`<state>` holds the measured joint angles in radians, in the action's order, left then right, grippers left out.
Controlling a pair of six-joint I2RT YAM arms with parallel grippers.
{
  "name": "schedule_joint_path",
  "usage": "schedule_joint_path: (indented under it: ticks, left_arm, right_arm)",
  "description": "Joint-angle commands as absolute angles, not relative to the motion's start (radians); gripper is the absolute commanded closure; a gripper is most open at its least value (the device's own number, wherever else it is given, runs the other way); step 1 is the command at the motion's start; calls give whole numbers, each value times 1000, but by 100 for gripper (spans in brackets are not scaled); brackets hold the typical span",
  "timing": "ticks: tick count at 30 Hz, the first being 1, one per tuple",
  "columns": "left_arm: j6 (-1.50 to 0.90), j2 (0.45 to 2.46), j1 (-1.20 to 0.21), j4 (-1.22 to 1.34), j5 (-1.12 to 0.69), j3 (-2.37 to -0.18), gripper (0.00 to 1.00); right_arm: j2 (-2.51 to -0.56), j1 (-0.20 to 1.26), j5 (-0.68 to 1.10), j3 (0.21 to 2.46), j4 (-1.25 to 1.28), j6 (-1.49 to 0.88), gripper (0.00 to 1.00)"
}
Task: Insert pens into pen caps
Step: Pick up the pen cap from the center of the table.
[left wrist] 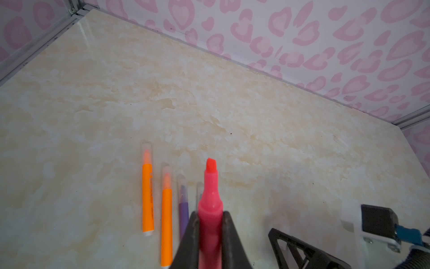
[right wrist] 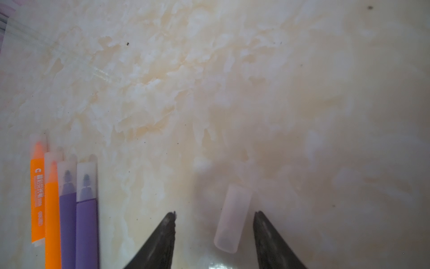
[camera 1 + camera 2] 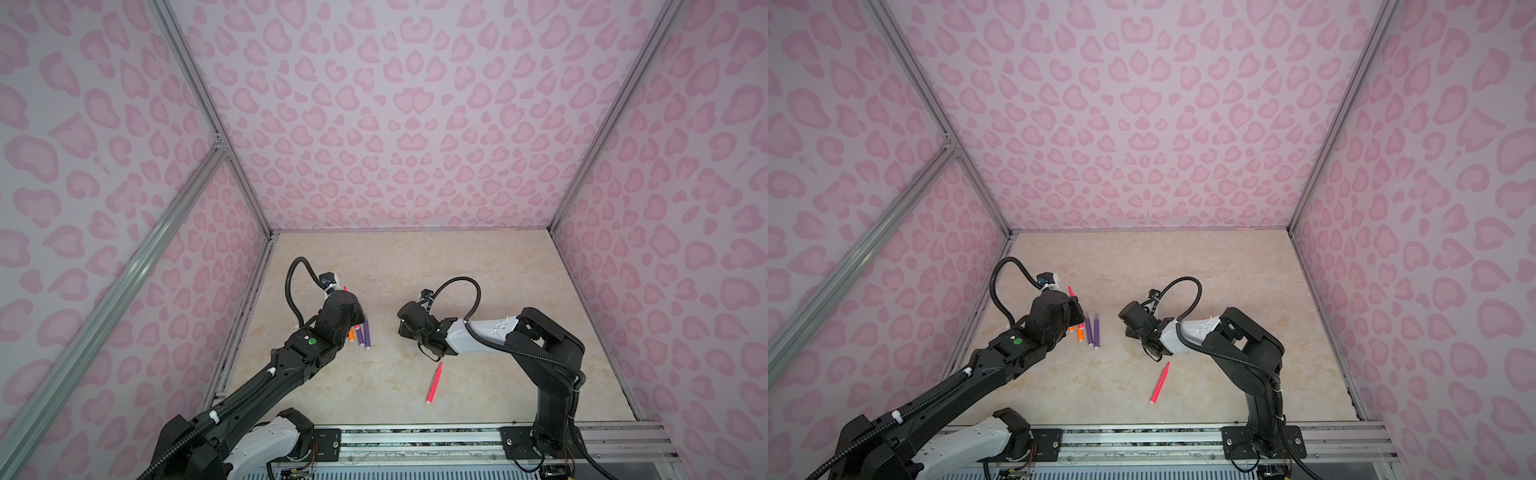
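My left gripper (image 1: 210,217) is shut on a pink-red pen (image 1: 210,186), whose bare chisel tip points away above the table; that tip also shows in a top view (image 3: 345,288). My right gripper (image 2: 214,213) is open and low over the table. A clear pen cap (image 2: 232,217) lies loose between its fingers, nearer one finger and touching neither. Beside the left gripper, two orange pens (image 1: 147,195) and two purple pens (image 2: 86,221) lie in a row with clear caps on their tips. A second pink-red pen (image 3: 434,383) lies uncapped near the front.
The beige marble-look table (image 3: 478,270) is boxed in by pink-patterned walls (image 3: 411,124) at the back and on both sides. A metal rail (image 3: 415,440) carrying both arm bases runs along the front edge. The two arms are about a hand's width apart.
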<state>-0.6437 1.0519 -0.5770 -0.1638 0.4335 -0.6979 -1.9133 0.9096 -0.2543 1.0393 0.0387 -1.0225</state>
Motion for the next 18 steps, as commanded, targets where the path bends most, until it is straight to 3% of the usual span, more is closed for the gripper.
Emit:
schedule_joint_path:
  ticks: [1, 9, 18]
  left_arm:
    - [-641, 1047, -576, -153, 437, -710, 97]
    - [-644, 1043, -575, -153, 430, -709, 97]
    - [-642, 1033, -575, -153, 431, -707, 97]
  right_arm:
    - [-1923, 916, -276, 1048, -31, -993, 45]
    - [-1939, 927, -373, 1149, -198, -926, 44]
    - [-2056, 910, -341, 1337, -315, -823, 42]
